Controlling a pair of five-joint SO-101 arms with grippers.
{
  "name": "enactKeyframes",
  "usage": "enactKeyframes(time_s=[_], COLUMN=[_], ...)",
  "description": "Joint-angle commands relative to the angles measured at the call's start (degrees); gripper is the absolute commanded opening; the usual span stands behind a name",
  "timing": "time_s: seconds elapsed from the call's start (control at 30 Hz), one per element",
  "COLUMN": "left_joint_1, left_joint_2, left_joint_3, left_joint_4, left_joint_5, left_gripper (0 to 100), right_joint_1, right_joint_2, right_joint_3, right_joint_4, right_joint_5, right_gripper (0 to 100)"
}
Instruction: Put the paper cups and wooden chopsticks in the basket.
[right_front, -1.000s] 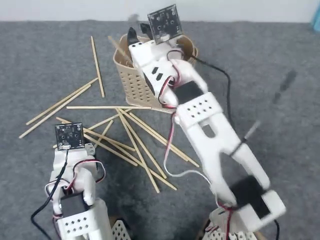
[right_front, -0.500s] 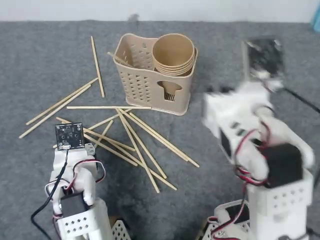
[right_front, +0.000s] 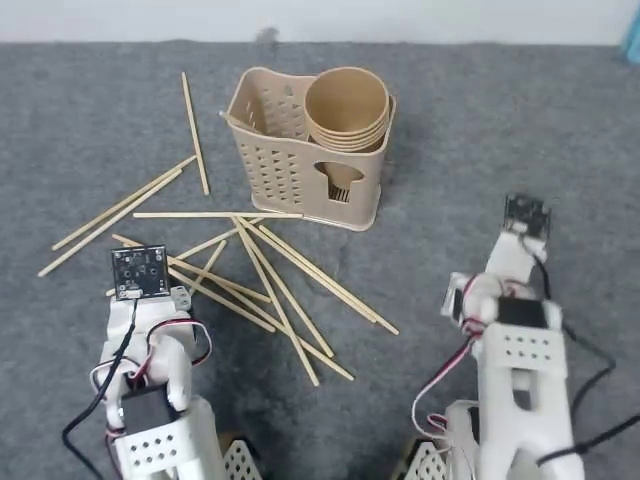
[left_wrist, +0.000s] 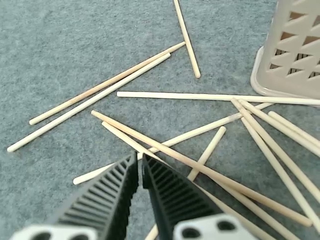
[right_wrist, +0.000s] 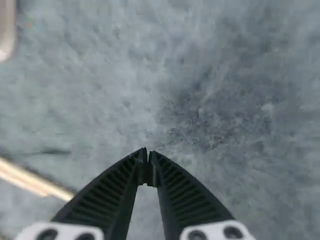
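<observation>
The left gripper (left_wrist: 139, 161) has its ribbed jaws drawn almost together with a thin slit between them, and it holds nothing. It hangs over the scattered wooden chopsticks (left_wrist: 200, 97); whether its tips touch one I cannot tell. The right gripper (right_wrist: 148, 154) is closed tip to tip and empty, above the grey carpet (right_wrist: 225, 75).

In the high view the basket (right_front: 290, 165) stands at upper centre, with the stacked paper cups (right_front: 347, 100) upright in its right half. The chopsticks lie criss-crossed from the left to the centre of the frame, below the basket. The left wrist view brings in the basket's perforated corner with stick ends by its base. The right wrist view catches two chopstick ends near the jaws.
</observation>
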Motion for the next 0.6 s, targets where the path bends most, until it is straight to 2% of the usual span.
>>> enactKeyframes(time_s=[0.0,0.23,0.33,0.43,0.57], left_joint_1=[0.0,-3.1,-8.3,-10.9,-11.2], left_joint_2=[-0.5,0.2,3.7,11.1,28.0], left_joint_3=[-1.0,-3.2,-5.4,-8.8,-21.5], left_joint_4=[0.2,0.4,-3.1,-8.0,-8.2], left_joint_5=[-0.4,-1.1,-3.7,-3.6,-3.5], left_gripper=[2,2,2,2,2], right_joint_1=[1.2,2.0,-0.1,-1.5,-1.5], right_joint_2=[-3.9,-6.2,-6.1,-6.5,-6.5], right_joint_3=[4.3,6.8,9.0,11.3,12.0], right_joint_4=[-7.7,-8.2,-11.4,-15.1,-15.6], right_joint_5=[-0.7,-0.2,-0.2,-0.2,-0.2], right_gripper=[0.9,0.8,0.8,0.8,0.8])
